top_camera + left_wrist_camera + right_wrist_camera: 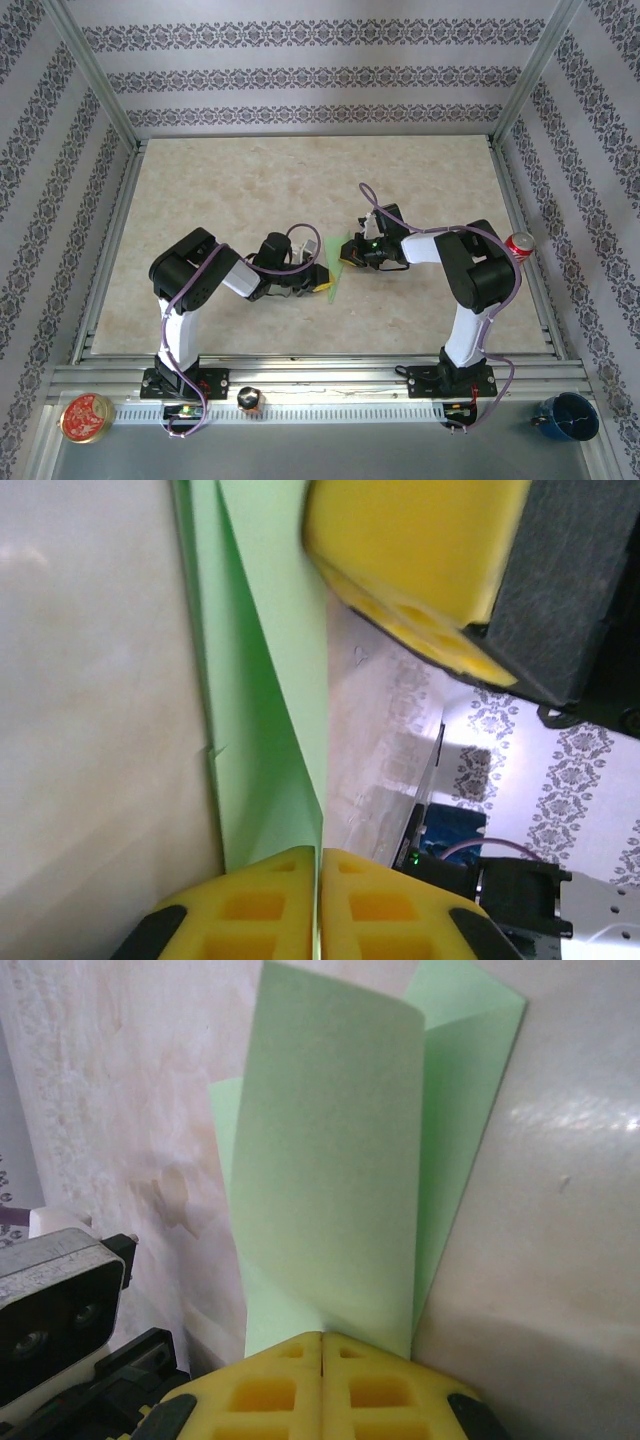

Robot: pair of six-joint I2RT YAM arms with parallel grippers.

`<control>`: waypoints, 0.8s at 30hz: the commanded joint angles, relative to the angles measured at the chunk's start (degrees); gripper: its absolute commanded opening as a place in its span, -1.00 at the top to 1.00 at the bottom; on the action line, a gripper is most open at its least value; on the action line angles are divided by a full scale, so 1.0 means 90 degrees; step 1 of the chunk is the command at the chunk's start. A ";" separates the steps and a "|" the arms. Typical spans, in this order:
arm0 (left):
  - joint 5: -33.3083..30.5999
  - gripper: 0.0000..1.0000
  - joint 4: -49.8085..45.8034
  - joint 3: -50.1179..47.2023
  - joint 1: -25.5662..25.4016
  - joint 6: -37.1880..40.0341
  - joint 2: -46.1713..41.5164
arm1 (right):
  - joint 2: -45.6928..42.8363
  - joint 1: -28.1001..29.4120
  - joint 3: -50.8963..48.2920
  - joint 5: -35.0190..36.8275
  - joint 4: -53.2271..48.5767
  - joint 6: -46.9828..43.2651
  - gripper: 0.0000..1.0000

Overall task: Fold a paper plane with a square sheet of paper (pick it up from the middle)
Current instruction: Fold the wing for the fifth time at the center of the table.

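Note:
The square sheet of paper [340, 264] is pale green and folded into a slim, pointed, creased shape at mid-table between both arms. My left gripper [320, 276] is shut on its near tip; in the left wrist view the paper [262, 690] runs up from the closed yellow pads [280, 910] of the left gripper [318, 905]. My right gripper [357, 252] is shut on the far end. In the right wrist view a curled flap of paper [330, 1160] rises from the right gripper [322, 1365], with a flatter layer behind it. The right gripper's yellow finger [420, 550] hangs close over the paper.
A red can [519, 244] stands by the right rail, close to the right arm's elbow. On the front ledge are a red round tin [86, 417], a small dark object [249, 399] and a blue cup [567, 416]. Patterned walls and metal posts enclose the table [250, 190].

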 commanded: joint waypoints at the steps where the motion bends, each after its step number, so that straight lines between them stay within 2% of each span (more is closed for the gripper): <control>1: 0.0308 0.84 -0.0115 -0.0156 0.0033 -0.0124 -0.0078 | 0.0271 0.0265 -0.0047 0.0459 -0.0427 -0.0207 0.85; 7: 0.0501 0.89 -0.0174 -0.0152 0.0017 -0.0098 -0.0126 | 0.0269 0.0289 -0.0037 0.0498 -0.0532 -0.0240 0.85; 14: 0.0559 0.76 -0.0551 -0.0109 -0.0010 0.0097 -0.0203 | 0.0243 0.0304 -0.0027 0.0567 -0.0660 -0.0289 0.85; 24: 0.0203 0.88 -0.2976 0.0382 -0.0157 0.1406 -0.0755 | 0.0245 0.0304 0.0004 0.0606 -0.0726 -0.0292 0.86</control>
